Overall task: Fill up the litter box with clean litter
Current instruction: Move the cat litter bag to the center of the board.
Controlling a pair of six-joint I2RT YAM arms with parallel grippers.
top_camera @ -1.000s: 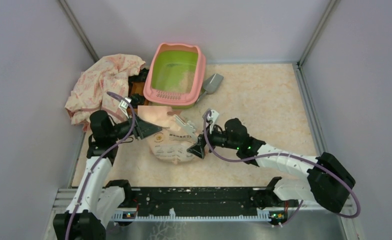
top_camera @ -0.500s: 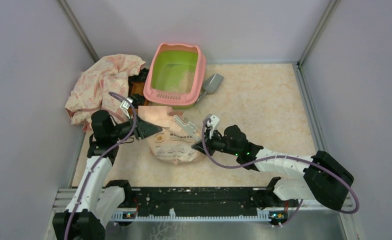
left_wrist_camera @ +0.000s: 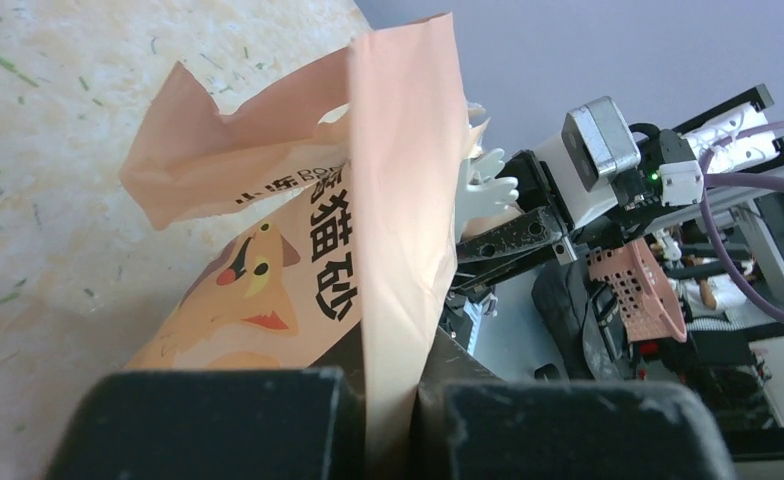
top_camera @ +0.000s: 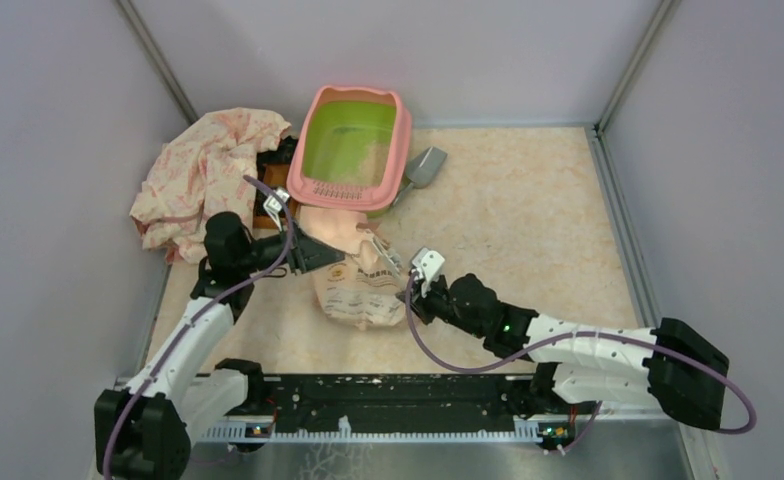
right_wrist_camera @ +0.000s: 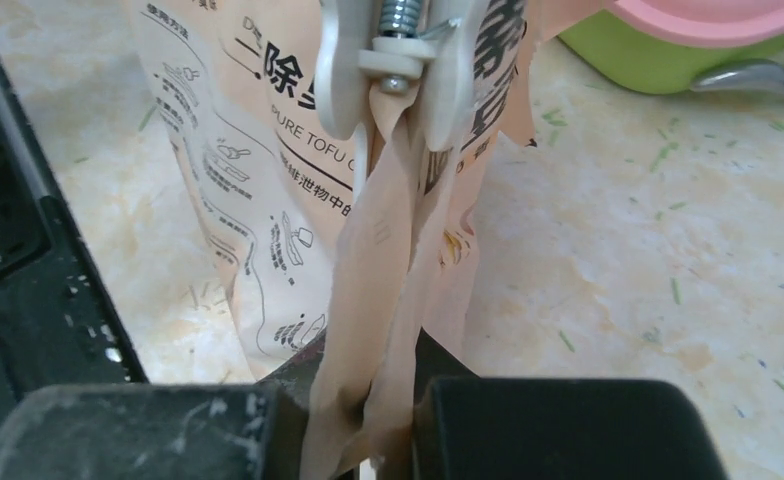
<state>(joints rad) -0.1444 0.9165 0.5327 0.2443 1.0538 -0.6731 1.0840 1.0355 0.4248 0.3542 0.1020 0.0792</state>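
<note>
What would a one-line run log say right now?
left gripper: shut on litter bag | right gripper: shut on litter bag | litter box: beyond it

Left of the litter box (top_camera: pixel 343 197), a crumpled cloth (top_camera: pixel 203 165) crowds its side. Right of the box, a grey scoop (top_camera: pixel 425 167) lies just beside the rim. Beyond the scoop, the table (top_camera: pixel 528 200) is open. In front of the box, the peach bag (top_camera: pixel 353 285), pinched by the left gripper (top_camera: pixel 323 255) and the right gripper (top_camera: pixel 408 300), blocks the near rim. Behind the box, the wall (top_camera: pixel 398 50) stands near.
</note>
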